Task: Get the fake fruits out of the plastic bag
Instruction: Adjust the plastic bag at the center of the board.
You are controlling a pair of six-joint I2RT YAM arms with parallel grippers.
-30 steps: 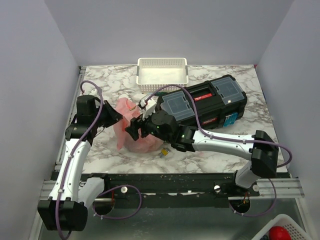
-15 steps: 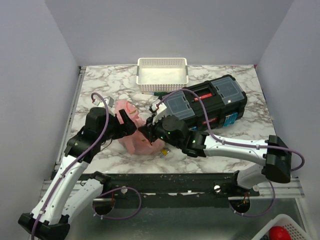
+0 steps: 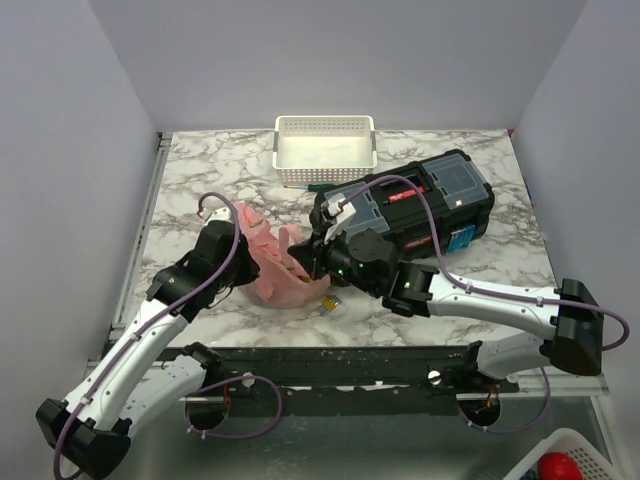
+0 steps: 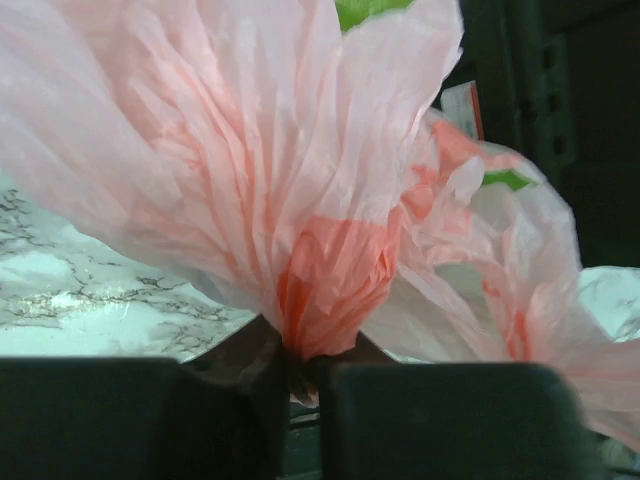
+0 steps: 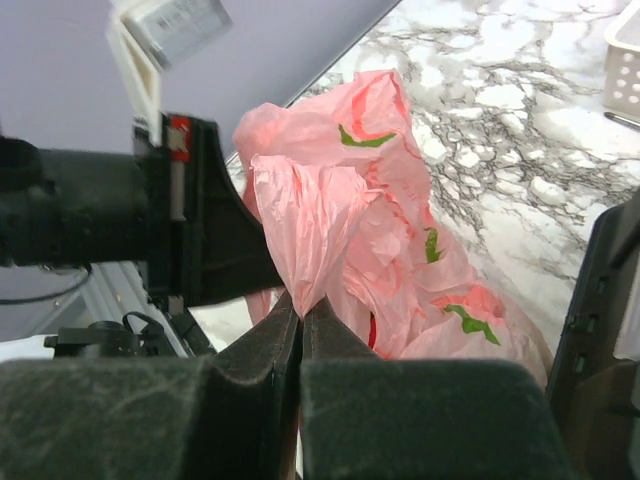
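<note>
Both arms had moved over the last second. The left hand (image 3: 246,264) dropped low from the frame's left and the right hand (image 3: 311,262) drew back to the right. The plastic bag (image 3: 280,278), left of centre on the table (image 3: 200,170), ended up stretched between them. The left hand was clenched on a bunched fold, the right pinched tight on another. That looked like prising the mouth apart, with no fruit out yet. The fake fruits were hidden under the film. A red patch in the right wrist view could have been print or apple; I couldn't tell.
</note>
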